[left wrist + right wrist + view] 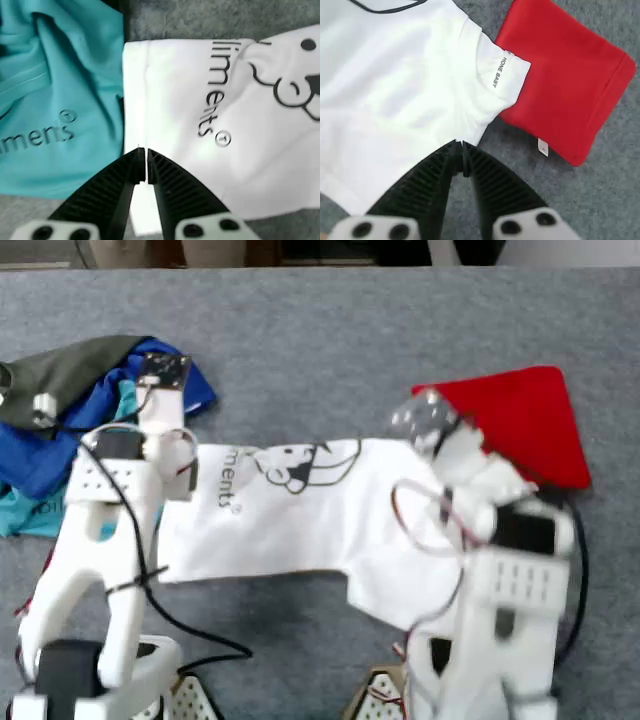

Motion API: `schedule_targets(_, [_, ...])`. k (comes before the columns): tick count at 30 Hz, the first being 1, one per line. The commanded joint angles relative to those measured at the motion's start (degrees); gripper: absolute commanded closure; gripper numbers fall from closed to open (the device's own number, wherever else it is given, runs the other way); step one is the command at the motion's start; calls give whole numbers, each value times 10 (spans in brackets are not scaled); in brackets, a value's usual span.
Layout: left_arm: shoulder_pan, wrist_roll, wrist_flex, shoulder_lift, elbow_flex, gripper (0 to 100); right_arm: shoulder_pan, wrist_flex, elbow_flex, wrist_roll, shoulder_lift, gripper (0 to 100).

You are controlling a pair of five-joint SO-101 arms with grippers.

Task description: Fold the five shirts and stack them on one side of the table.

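A white shirt [300,505] with black print lies folded lengthwise across the middle of the table. My left gripper [178,472] is at its left edge, fingers shut above the hem [142,162]. My right gripper [432,432] is at the shirt's far right edge by the collar, shut above the white cloth [460,150]. A folded red shirt [525,420] lies flat at the back right, and the white collar [500,75] overlaps its corner. Dark green [70,370], blue [60,440] and teal [40,510] shirts sit heaped at the left; the teal one [55,100] touches the white shirt's edge.
Grey cloth covers the table [320,330]. Bare surface runs along the back and in front of the white shirt, between the two arm bases. Cables hang from both arms near the front edge.
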Motion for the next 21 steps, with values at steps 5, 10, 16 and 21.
schedule_targets(5, [-2,91,-121,196,-113,981,-9,-37,-226,-63,281,996])
schedule_targets(10, [-31,110,-91,372,-267,981,-3,-44,-307,-63,436,996])
schedule_targets(16, [-54,110,91,546,-502,981,63,-100,-350,-63,578,996])
schedule_targets(21, [-64,111,192,647,-703,981,102,-111,-427,-62,652,996])
